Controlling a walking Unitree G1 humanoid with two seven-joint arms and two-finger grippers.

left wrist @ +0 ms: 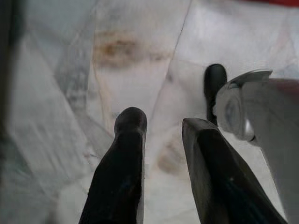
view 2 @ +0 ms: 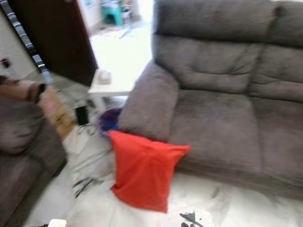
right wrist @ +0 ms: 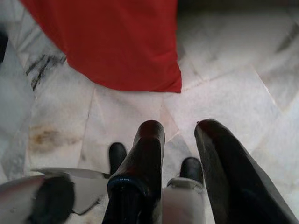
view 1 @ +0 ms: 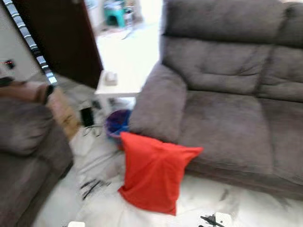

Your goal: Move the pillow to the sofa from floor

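red pillow (view 1: 154,176) leans on the sofa (view 1: 227,104) front, on the floor (right wrist: 224,93). left gripper (left wrist: 163,123) and right gripper (right wrist: 180,130) hang slightly open, empty.

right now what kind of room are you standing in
Most likely a home living room: a big grey sofa fills the far side, a red pillow leans against its front on the marble floor, and a small white side table stands beside the armrest.

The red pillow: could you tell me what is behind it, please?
The red pillow leans against the grey sofa's front; a purple basket sits behind its corner. The sofa base there is covered.
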